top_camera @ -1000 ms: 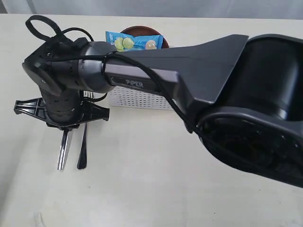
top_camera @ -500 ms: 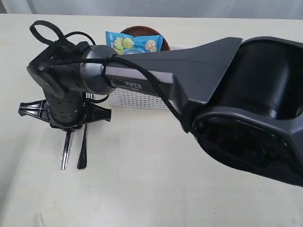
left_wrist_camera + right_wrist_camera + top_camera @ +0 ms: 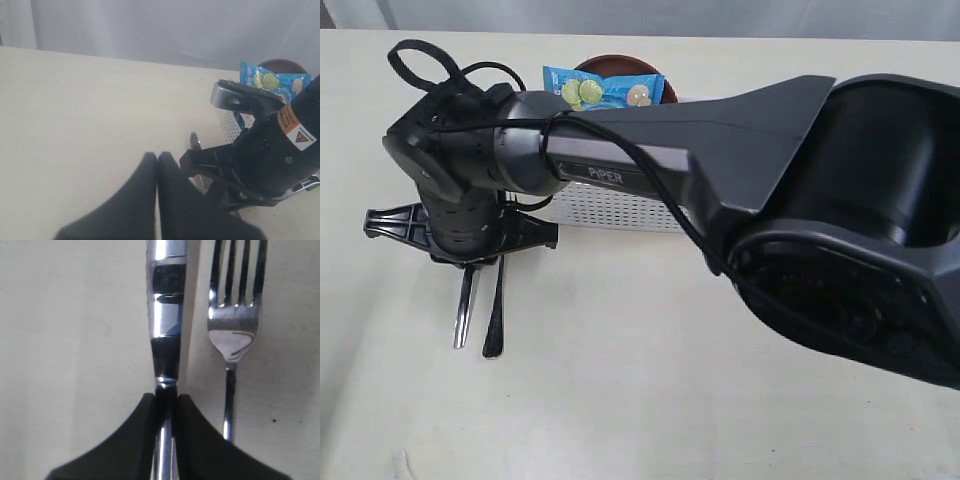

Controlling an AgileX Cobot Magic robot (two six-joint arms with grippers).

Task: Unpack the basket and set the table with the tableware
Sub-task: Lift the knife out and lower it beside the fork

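Pale cream tabletop fills the scene, and the table (image 3: 620,410) stands in front of a light grey curtain. Across it, from the right of the exterior view, stretches the black right arm (image 3: 740,150), whose bulk hides most of the white basket (image 3: 610,208). The basket sits toward the far side of the table, and only part of its perforated wall shows below the arm. A blue chip bag (image 3: 603,88) printed with lime slices leans out of the basket's top, with the rim of a dark brown plate (image 3: 620,62) rising just behind it.

To the left of the basket, a steel knife (image 3: 166,315) and a steel fork (image 3: 235,330) lie side by side on the table, parallel and close together. The fork is on the side nearer the basket, with its tines toward the far edge.

The right gripper (image 3: 166,401) points straight down over them, its fingers clamped on the knife where blade meets handle. Whether the knife rests fully on the table cannot be made out. The fork lies free beside it.

The left gripper (image 3: 157,157) hangs above bare table, well to the left of the cutlery, its two fingers pressed together with nothing between them.
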